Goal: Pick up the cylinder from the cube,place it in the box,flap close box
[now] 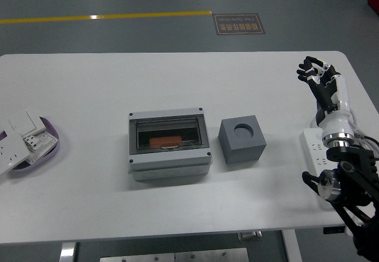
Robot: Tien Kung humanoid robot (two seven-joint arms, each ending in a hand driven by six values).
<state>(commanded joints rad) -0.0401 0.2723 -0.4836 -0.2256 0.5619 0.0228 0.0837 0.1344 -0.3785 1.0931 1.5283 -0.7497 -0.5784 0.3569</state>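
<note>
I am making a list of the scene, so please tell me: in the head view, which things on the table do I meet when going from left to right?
Purple dish holding white switch plates → grey box → grey cube → white power strip → right hand.

A brown floor sign (238, 23) beyond the table's far edge carries 2 lines of pale characters, too small and blurred to read. No print can be made out on the box (169, 143), the cube (241, 139), the power strip (314, 149) or the white switch plates (18, 136) at the left.
</note>
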